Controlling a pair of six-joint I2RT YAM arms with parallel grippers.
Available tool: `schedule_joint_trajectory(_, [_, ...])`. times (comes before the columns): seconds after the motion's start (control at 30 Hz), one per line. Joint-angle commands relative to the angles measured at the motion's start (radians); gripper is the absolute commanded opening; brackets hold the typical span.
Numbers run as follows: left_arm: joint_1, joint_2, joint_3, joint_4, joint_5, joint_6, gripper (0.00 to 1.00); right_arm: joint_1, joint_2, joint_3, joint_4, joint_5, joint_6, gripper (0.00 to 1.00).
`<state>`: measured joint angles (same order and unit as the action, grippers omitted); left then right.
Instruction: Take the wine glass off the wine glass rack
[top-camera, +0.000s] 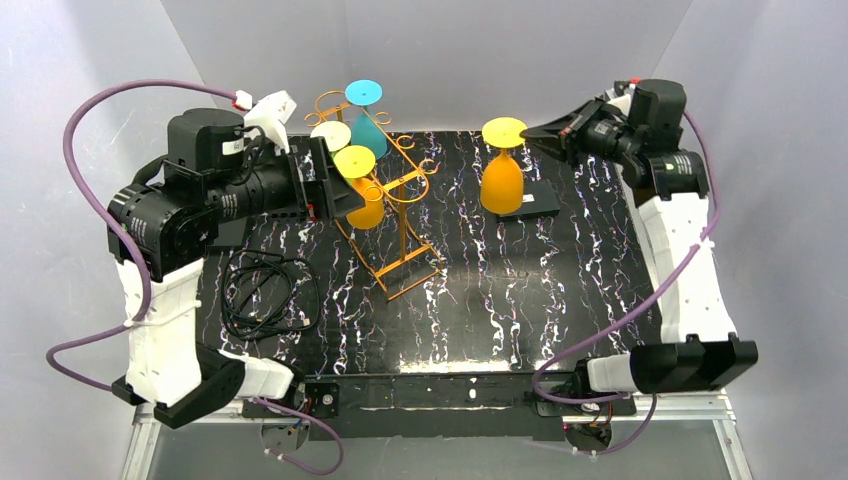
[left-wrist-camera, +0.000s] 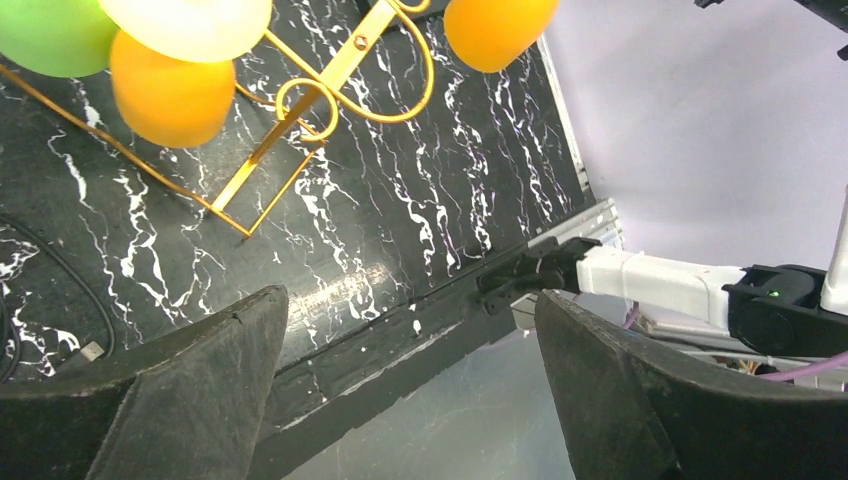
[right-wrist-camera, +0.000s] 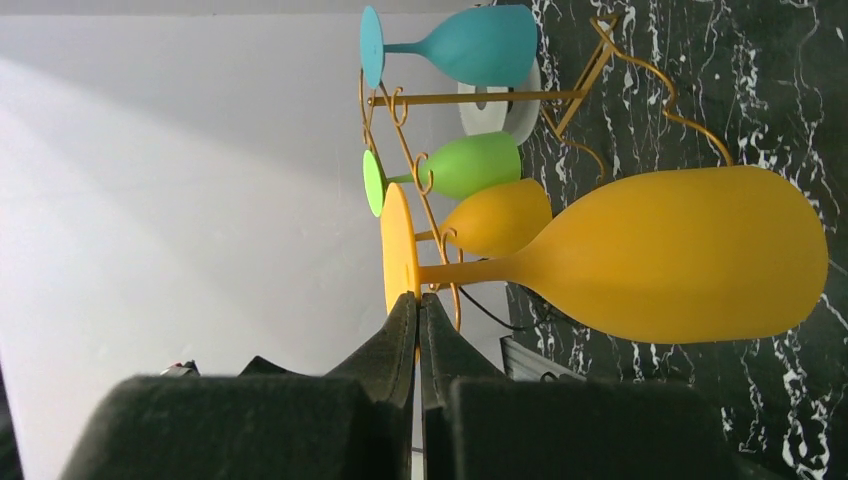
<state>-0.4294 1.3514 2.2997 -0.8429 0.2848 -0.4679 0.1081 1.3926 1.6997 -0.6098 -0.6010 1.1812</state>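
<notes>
The orange-gold wire wine glass rack (top-camera: 404, 235) stands left of centre on the black marbled table (top-camera: 480, 300). A teal glass (top-camera: 368, 135), a green glass (right-wrist-camera: 470, 165) and an orange glass (top-camera: 368, 212) hang on it. Another orange wine glass (top-camera: 501, 185) is off the rack to its right, bowl down, foot up. My right gripper (top-camera: 530, 132) is shut on the rim of that glass's foot, as the right wrist view (right-wrist-camera: 417, 297) shows. I cannot tell if the bowl touches the table. My left gripper (top-camera: 335, 185) is open and empty beside the rack's left side.
A round white object (top-camera: 330, 135) sits behind the rack. A flat black item (top-camera: 535, 200) lies just right of the held glass. A coiled black cable (top-camera: 262, 295) lies at the left front. The enclosure walls stand close on both sides.
</notes>
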Motion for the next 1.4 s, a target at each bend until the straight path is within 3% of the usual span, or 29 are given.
schedule_joint_trajectory(0.0, [-0.063,-0.004,0.019,0.005,0.022,0.032,0.92,-0.031,-0.123,-0.078,-0.02,-0.034,0.062,0.01])
schedule_joint_trajectory(0.3, [-0.223,0.0,-0.03,0.062,-0.04,0.068,0.84,-0.042,-0.255,-0.178,-0.045,-0.055,0.153,0.01])
schedule_joint_trajectory(0.53, [-0.422,0.033,-0.069,0.144,-0.147,0.171,0.81,-0.044,-0.273,-0.2,-0.059,-0.119,0.213,0.01])
schedule_joint_trajectory(0.73, [-0.54,-0.024,-0.256,0.375,-0.204,0.264,0.79,-0.05,-0.296,-0.221,-0.03,-0.135,0.266,0.01])
schedule_joint_trajectory(0.97, [-0.57,-0.026,-0.391,0.636,-0.232,0.266,0.81,-0.056,-0.288,-0.216,-0.043,-0.223,0.344,0.01])
schedule_joint_trajectory(1.13, [-0.57,0.039,-0.399,0.782,-0.251,0.218,0.8,-0.06,-0.293,-0.196,-0.078,-0.247,0.358,0.01])
schedule_joint_trajectory(1.37, [-0.569,0.213,-0.298,0.852,-0.243,0.147,0.74,-0.069,-0.276,-0.133,-0.133,-0.29,0.342,0.01])
